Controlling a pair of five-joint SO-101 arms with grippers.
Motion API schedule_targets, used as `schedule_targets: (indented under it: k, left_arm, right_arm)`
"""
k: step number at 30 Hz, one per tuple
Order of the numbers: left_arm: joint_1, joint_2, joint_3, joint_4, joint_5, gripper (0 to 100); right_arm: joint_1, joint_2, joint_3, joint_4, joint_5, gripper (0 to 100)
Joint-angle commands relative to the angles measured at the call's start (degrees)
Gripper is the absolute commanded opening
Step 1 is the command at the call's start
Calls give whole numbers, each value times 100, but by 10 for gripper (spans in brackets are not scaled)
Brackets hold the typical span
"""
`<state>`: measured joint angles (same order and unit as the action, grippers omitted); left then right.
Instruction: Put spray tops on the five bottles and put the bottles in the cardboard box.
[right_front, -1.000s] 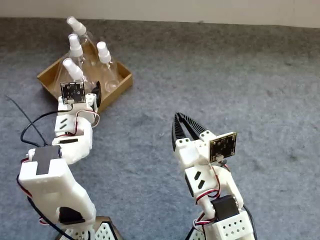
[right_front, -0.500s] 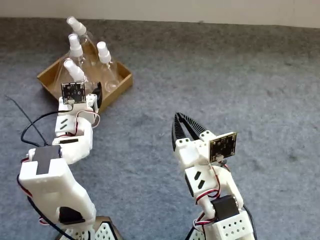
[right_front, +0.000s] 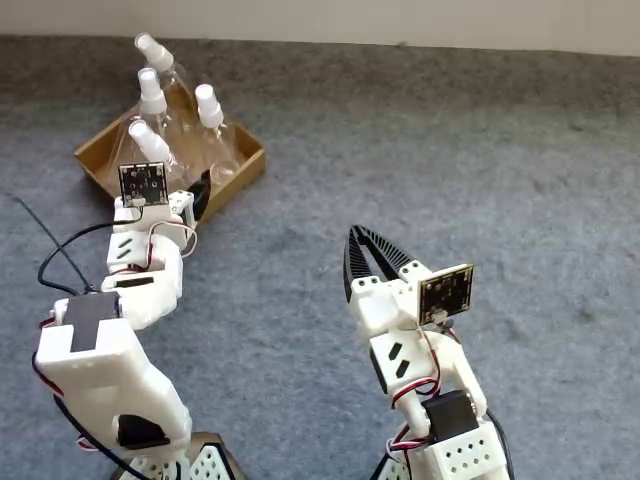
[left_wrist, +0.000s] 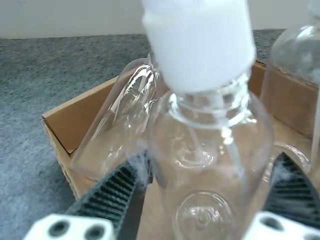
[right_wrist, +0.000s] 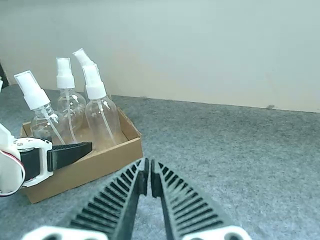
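Looking down from above, the cardboard box sits at the far left of the grey carpet. Five bottles are in it, four with a white spray top in sight. The left arm's own camera board hides most of its gripper in that view, and one black finger sticks out over the box's near right wall.

The left wrist view shows the left gripper spread wide around the nearest bottle. One finger is close against the glass and the other stands off from it with a gap. Another bottle leans over just behind it, inside the box.

The right wrist view shows the box from the side. Two bottles stand upright and the farthest and leftmost ones are tilted, and the left arm's black finger lies level along the near wall.

The right gripper is closed to a thin slit and holds nothing. It hangs over the carpet near the middle of the scene, well to the right of the box.
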<state>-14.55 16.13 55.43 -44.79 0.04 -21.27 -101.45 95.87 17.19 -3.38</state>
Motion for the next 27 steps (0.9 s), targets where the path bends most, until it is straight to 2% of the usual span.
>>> schedule_targets:
  k: [1, 3, 15, 22, 27]
  left_arm:
    - [-31, -787, 347, 88, -79, 334]
    - [-22, -1147, 514, 325, -79, 334]
    - [-48, -3389, 558, 3332, -79, 333]
    - [-13, -5429, 338, 6303, -79, 333]
    - [-4, -6624, -286, 8352, -70, 333]
  right_arm:
    - [75, 4, 875, -127, 53, 8]
    - [75, 4, 875, -127, 53, 8]
    - [84, 4, 875, -57, 53, 8]
    - [84, -13, 875, 75, 53, 8]
    - [84, -13, 875, 101, 53, 8]
